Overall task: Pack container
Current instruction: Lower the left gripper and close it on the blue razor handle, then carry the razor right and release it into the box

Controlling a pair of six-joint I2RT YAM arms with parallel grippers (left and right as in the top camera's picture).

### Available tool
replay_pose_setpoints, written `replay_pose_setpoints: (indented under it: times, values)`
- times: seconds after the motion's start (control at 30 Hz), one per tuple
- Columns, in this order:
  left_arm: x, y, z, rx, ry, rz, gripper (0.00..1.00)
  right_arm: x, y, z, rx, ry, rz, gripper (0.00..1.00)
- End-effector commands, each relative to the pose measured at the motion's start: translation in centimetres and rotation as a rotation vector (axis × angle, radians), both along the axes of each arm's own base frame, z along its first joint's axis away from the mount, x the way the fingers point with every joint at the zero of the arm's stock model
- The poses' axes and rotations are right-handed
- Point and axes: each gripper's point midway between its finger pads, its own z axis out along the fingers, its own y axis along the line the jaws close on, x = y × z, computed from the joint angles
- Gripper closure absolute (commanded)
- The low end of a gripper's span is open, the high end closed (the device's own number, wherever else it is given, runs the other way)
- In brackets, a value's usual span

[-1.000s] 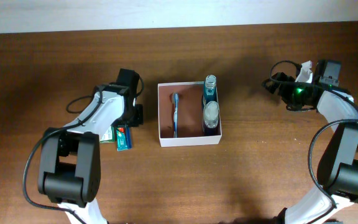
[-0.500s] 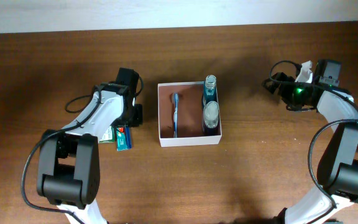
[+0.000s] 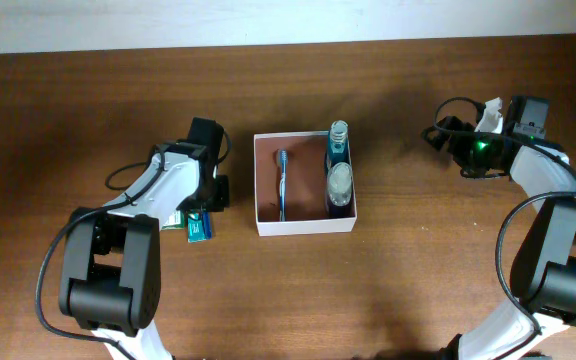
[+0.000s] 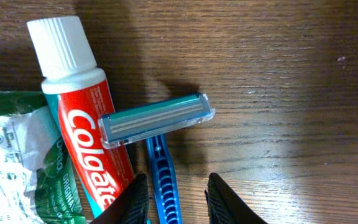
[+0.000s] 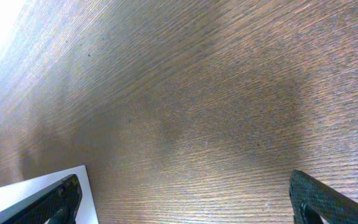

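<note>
Left gripper (image 4: 179, 194) hangs low over the razor (image 4: 157, 118), jaws parted either side of its blue handle and gripping nothing; I judge it lined up for a pick. The razor lies against the toothpaste (image 4: 82, 124) (tight quarters). The container (image 3: 305, 227) sits between the arms, toothbrush (image 3: 282, 185) inside. Right gripper (image 5: 185, 202) hovers spread wide, out of the way.
</note>
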Motion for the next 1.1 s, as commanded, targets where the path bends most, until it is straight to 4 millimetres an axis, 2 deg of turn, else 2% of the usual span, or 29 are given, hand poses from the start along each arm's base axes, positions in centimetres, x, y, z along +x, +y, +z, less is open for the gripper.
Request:
replay_pose_setpoints:
  times: [0.0, 0.2, 0.37, 0.47, 0.53, 0.67, 0.8, 0.9, 1.07]
  values:
    - [0.1, 0.2, 0.6, 0.001, -0.027, 0.024, 0.68, 0.0, -0.1, -0.2, -0.007, 0.0, 0.001, 0.01]
    - [0.5, 0.1, 0.6, -0.005, -0.045, 0.036, 0.69, 0.0, -0.1, -0.2, -0.007, 0.0, 0.001, 0.02]
    - [0.0, 0.2, -0.8, -0.008, -0.052, 0.05, 0.69, 0.0, -0.1, -0.2, -0.007, 0.0, 0.001, 0.02]
    - [0.0, 0.4, -0.8, -0.007, -0.051, 0.054, 0.7, 0.0, -0.1, -0.2, -0.007, 0.0, 0.001, 0.02]
    - [0.0, 0.4, -0.8, -0.008, -0.054, 0.054, 0.75, 0.0, -0.1, -0.2, -0.007, 0.0, 0.001, 0.02]
    - [0.0, 0.4, -0.8, -0.009, -0.054, 0.054, 0.9, 0.0, -0.1, -0.2, -0.007, 0.0, 0.001, 0.02]
    - [0.2, 0.3, -0.6, -0.01, -0.058, 0.053, 0.94, 0.0, -0.1, -0.2, -0.007, 0.0, 0.001, 0.02]
    - [0.8, 0.1, 1.1, -0.014, -0.075, 0.049, 0.95, 0.0, -0.1, -0.2, -0.007, 0.0, 0.001, 0.01]
    - [2.9, -1.4, 6.9, -0.058, -0.193, 0.027, 0.95, 0.0, -0.1, -0.2, -0.007, 0.0, 0.001, 0.02]
